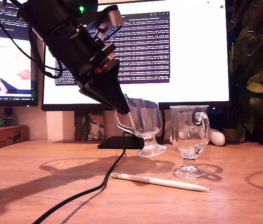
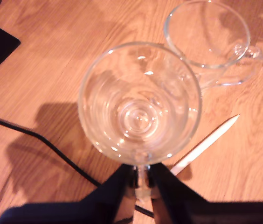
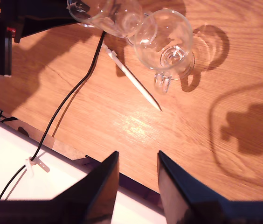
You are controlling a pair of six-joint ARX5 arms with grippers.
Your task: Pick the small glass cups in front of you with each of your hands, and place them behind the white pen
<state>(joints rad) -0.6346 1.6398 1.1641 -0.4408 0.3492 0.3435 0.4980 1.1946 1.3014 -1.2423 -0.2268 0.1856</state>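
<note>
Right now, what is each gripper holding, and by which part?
My first gripper holds a glass cup by its rim. My second gripper holds nothing.

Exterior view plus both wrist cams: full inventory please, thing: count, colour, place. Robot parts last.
held glass cup: 1, clear, lifted and tilted off the table, rim pinched by my first gripper
standing glass cup: 1, clear, upright behind the pen, toward the exterior view's right
white pen: 1, white, flat on the table in front of both cups
black cable: 1, black, trailing across the table
table: 1, wooden
monitors: 2, lit, behind the table
plant: 1, green, exterior view's right
cardboard box: 1, brown, exterior view's left
my first gripper: 1, black, shut on the cup rim
my second gripper: 1, black, open, empty, above the table
</note>
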